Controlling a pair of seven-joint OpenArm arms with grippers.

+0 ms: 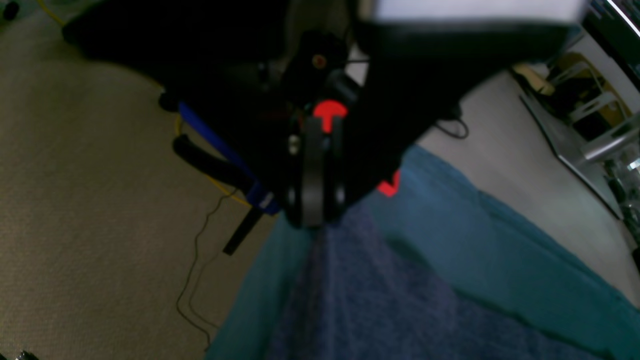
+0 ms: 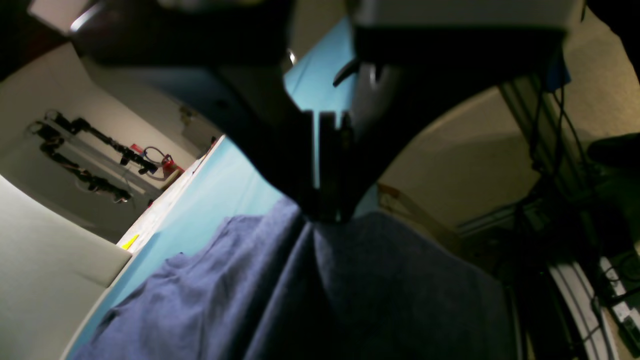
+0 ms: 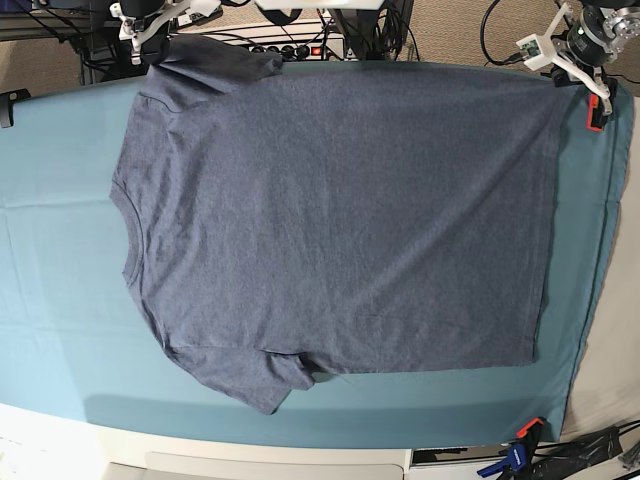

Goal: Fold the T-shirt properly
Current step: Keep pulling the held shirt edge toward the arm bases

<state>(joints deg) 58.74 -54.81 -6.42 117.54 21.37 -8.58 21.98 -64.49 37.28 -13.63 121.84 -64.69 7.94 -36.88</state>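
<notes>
The blue-grey T-shirt [image 3: 340,210] is stretched between my grippers, its far edge held up and its near part on the teal table cloth [image 3: 55,220], plain side up, with its collar toward the left and its hem toward the right. At the far left corner, my right gripper [image 3: 155,48] is shut on the far sleeve. In the right wrist view the right gripper [image 2: 327,216] pinches a gathered ridge of the T-shirt [image 2: 350,290]. At the far right corner, my left gripper [image 3: 562,72] is shut on the hem corner. The left wrist view shows the left gripper [image 1: 314,222] closed on the T-shirt [image 1: 360,300].
A red clamp [image 3: 597,110] grips the cloth at the far right table edge, and an orange and blue clamp [image 3: 520,440] sits at the near right edge. Cables and a power strip [image 3: 300,45] lie behind the table. Carpet floor [image 1: 90,200] shows beyond the edge.
</notes>
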